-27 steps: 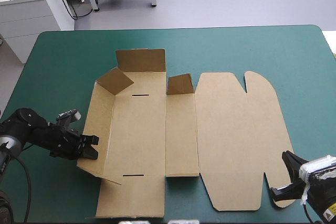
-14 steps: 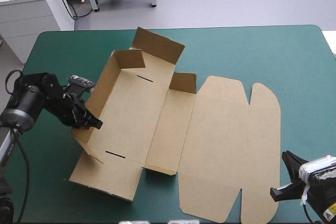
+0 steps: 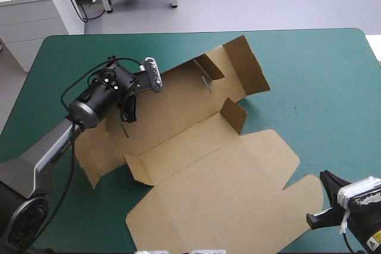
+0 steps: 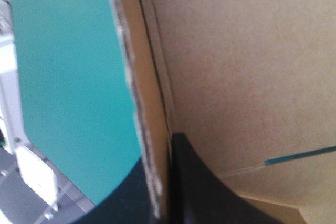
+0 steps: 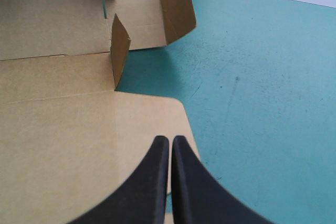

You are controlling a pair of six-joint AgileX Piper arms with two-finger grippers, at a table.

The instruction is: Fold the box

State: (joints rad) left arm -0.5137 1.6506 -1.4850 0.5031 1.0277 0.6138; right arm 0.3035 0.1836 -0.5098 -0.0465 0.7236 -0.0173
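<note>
The high view is taking in most of the brown box (image 3: 202, 171), which is lying as an opened sheet across the middle of the worktop (image 3: 309, 63). Neither wrist view is showing that much. The tray half, its walls partly raised, is sitting toward 10 o'clock and the flat lid half is reaching toward 5 o'clock. The long axis is therefore running from about 10 to about 4 o'clock, with the fold lines crossing it from 8 to 2 o'clock. The lid's rounded tab is pointing toward the worktop's right side.

The left wrist view is revealing what the arm is covering from above. The left gripper (image 4: 168, 139) is pinching a raised outer wall of the tray, with the board's raw edge passing between its black fingers. Teal-green cover is lying on the wall's outer side and the tray floor on its inner side. A thin slot (image 4: 299, 154) in that floor is letting teal-green show through.

The right wrist view is showing the right gripper (image 5: 169, 141) closed, its fingers meeting in a point with nothing between them. Its tips are sitting over the lid's rounded corner, though they are not touching the board. Ahead of it a small flap (image 5: 119, 51) is standing upright.
</note>
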